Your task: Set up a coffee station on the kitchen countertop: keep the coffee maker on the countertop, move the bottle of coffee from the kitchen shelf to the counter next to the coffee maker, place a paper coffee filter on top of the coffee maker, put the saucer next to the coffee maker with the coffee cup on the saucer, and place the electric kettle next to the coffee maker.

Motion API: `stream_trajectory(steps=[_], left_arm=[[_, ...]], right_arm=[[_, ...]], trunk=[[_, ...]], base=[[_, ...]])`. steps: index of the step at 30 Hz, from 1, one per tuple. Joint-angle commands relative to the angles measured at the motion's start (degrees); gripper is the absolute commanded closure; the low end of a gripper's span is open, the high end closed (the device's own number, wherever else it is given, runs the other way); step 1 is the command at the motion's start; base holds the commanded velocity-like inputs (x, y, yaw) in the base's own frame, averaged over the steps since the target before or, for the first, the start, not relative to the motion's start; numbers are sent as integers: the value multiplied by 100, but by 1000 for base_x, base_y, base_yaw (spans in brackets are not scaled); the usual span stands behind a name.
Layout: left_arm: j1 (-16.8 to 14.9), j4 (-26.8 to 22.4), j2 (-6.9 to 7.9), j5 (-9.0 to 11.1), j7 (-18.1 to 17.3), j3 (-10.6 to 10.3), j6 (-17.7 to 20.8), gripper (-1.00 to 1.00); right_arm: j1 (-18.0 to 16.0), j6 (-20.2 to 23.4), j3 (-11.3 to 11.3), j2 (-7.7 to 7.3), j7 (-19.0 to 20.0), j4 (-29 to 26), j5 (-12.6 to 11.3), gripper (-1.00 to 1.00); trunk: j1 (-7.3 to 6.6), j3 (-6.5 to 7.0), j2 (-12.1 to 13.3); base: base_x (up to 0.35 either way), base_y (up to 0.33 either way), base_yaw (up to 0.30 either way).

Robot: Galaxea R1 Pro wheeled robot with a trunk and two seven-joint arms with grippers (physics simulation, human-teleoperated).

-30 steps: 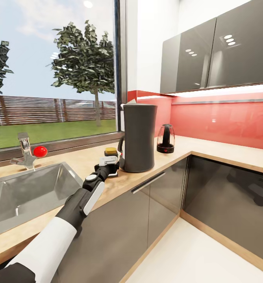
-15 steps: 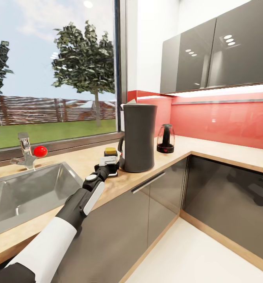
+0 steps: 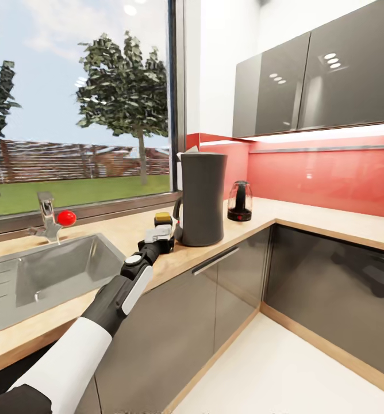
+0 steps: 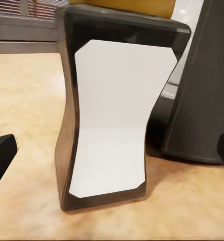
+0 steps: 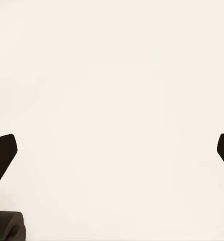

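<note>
L claw [image 3: 159, 234] spread wide, holding nothing; coffee bottle [image 4: 117, 118] upright on table [image 3: 129, 230] (just left of coffee maker [image 3: 202, 198]). R claw [image 5: 112, 150] open too.

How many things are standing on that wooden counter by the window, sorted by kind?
Coffee maker: 1
Electric kettle: 1
Bottle of coffee: 1
Total: 3 on the kitchen countertop

The bottle stands beside the coffee maker, between the fingers of the open left claw.

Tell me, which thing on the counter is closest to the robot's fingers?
The bottle of coffee, small with a yellow cap. The tall grey coffee maker stands just beyond, the clear electric kettle farther.
</note>
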Motion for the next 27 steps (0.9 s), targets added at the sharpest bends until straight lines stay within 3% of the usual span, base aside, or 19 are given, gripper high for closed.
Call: stream_trajectory(steps=[1, 12, 27], left_arm=[[-5, -10, 4, 60, 50, -15, 14, -100], [-5, -56, 4, 67, 27, -22, 20, -100], [-5, -84, 3, 90, 12, -26, 28, -100]], right_arm=[[-4, -19, 7, -2, 17, 5, -7, -100], [-4, -19, 7, -2, 14, 5, -5, -100], [-4, -19, 7, -2, 15, 5, -4, -100]], trunk=[[-2, -7, -4], [-2, -7, -4], [-2, -7, -4]], base=[[-74, 0, 0], [-17, 0, 0], [-149, 0, 0]])
